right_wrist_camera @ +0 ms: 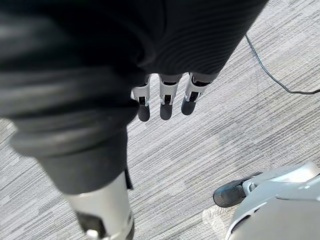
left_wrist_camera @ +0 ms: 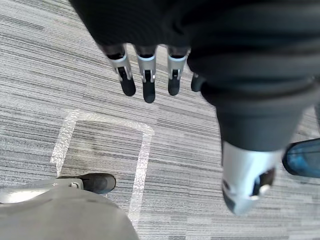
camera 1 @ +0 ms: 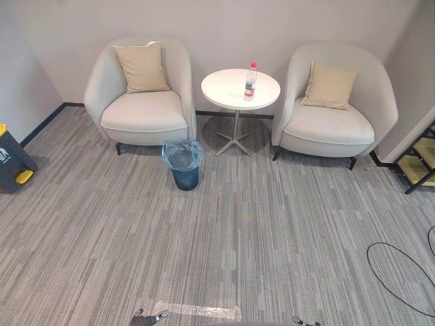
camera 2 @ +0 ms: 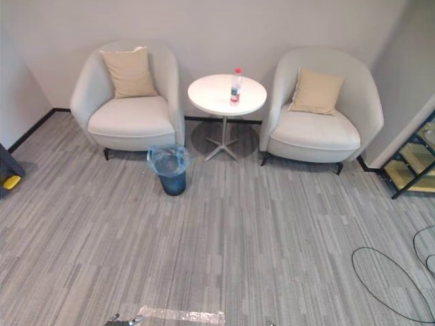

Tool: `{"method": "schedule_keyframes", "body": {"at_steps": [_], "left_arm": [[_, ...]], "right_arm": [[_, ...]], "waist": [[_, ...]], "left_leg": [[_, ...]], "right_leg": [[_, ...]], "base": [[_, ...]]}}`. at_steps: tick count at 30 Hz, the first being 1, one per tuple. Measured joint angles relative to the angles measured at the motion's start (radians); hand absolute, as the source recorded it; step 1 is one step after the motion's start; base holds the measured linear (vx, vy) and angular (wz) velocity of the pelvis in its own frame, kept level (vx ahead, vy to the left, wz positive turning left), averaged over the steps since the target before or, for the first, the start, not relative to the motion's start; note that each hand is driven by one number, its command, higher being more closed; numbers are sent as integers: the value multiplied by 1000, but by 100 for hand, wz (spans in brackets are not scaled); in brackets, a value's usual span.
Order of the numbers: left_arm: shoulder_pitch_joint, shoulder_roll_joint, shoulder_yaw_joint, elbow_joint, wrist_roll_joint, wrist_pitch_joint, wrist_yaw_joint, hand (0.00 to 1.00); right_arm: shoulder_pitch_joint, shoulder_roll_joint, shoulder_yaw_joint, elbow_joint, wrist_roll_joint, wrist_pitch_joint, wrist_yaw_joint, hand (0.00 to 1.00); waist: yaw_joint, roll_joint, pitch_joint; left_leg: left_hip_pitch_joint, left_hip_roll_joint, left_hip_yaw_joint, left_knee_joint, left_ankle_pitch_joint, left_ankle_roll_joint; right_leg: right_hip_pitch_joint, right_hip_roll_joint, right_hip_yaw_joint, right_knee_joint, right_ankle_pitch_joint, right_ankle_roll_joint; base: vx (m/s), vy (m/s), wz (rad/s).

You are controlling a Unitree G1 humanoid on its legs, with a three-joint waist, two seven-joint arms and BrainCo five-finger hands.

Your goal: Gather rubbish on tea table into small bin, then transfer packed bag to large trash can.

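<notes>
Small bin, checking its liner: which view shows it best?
Left eye view: the small bin stands whole and unobstructed, blue bag over its rim. Right eye view matches; left wrist view catches a blue sliver.

Open carpet (camera 1: 238, 224) leads to the tea table (camera 1: 228, 92), hemmed by left armchair (camera 1: 143, 102) and right armchair (camera 1: 329, 112); bottle (camera 1: 250, 82) just right of its middle, toward the front, small bin (camera 1: 184, 165) on the floor front-left
</notes>
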Motion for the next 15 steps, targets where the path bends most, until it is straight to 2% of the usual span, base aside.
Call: {"method": "schedule_keyframes", "body": {"at_steps": [15], "left_arm": [[-14,31,-75,20,0,1,-3,0]], "right_arm": [[-5,1,13,8,1,8,0,0]], "waist": [[-3,-9,6]], "left_leg": [[-2,0,4,0,-1,0]], "right_leg": [[-4,0,5,-1,0,0]], "base": [[0,0,0]]}}
